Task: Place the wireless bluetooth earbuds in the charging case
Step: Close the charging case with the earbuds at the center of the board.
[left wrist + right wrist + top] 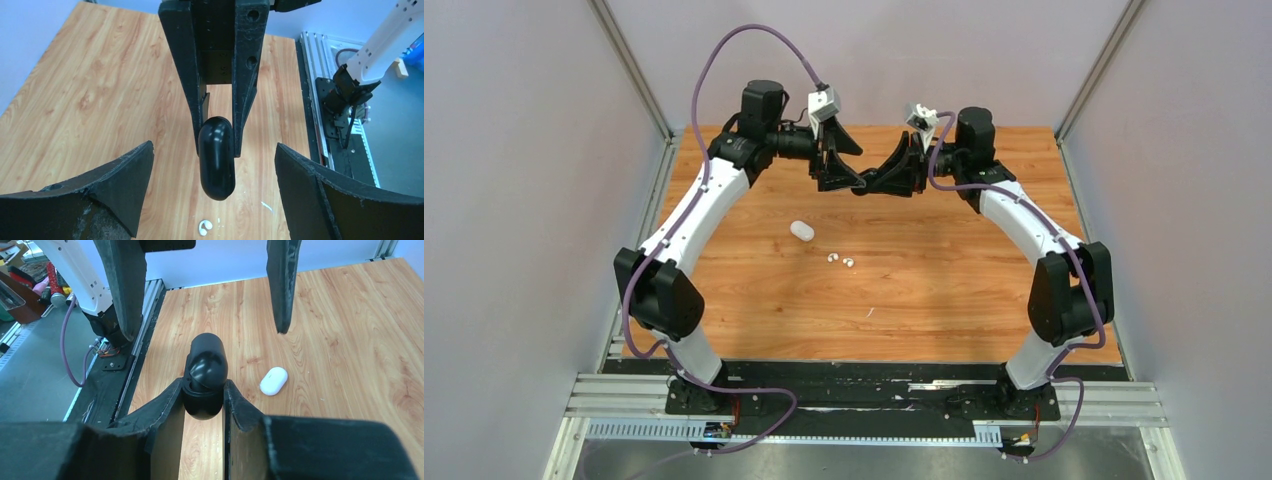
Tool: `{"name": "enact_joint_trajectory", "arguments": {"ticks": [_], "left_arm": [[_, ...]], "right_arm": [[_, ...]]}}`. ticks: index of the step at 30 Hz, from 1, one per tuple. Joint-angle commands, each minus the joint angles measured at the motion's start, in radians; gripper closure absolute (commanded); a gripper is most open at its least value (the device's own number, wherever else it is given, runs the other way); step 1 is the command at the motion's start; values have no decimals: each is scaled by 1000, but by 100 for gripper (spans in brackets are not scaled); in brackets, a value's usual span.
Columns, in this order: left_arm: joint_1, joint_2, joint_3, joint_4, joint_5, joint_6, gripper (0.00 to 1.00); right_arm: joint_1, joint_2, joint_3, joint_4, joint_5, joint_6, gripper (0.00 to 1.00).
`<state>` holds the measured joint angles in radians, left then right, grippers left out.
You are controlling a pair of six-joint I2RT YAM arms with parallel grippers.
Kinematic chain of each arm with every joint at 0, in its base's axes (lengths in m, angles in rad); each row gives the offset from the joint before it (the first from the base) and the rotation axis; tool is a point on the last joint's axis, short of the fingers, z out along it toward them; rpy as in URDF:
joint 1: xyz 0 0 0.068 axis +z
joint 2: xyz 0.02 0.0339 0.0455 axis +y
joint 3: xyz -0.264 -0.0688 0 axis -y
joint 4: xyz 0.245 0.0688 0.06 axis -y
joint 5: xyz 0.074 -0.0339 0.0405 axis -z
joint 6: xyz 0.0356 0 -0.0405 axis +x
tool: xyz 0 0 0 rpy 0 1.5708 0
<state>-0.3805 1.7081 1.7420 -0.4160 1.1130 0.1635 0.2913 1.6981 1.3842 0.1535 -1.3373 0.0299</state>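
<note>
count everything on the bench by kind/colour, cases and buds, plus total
white case: 1
black case: 1, gripped in the right claw
white earbuds: 2, loose on the table
black earbuds: 0 in view
total: 4

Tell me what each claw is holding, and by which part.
The right claw pinches the black charging case by the sides of one end, the other end jutting free. The left claw is open, holding nothing.
</note>
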Motion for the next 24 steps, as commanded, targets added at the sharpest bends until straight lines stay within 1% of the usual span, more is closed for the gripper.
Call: {"name": "enact_joint_trajectory", "arguments": {"ticks": [1,10,24], "left_arm": [[-32,-20,39,-81,-47,143,6],[-38,-3,73,-143,-128,234,9],[-38,10,75,-136,-216,235,12]], "right_arm": [[9,-24,12,15,-21,-42,98],[16,-41,9,17,-32,-36,99],[24,-58,-2,4,-31,-62,99]]}}
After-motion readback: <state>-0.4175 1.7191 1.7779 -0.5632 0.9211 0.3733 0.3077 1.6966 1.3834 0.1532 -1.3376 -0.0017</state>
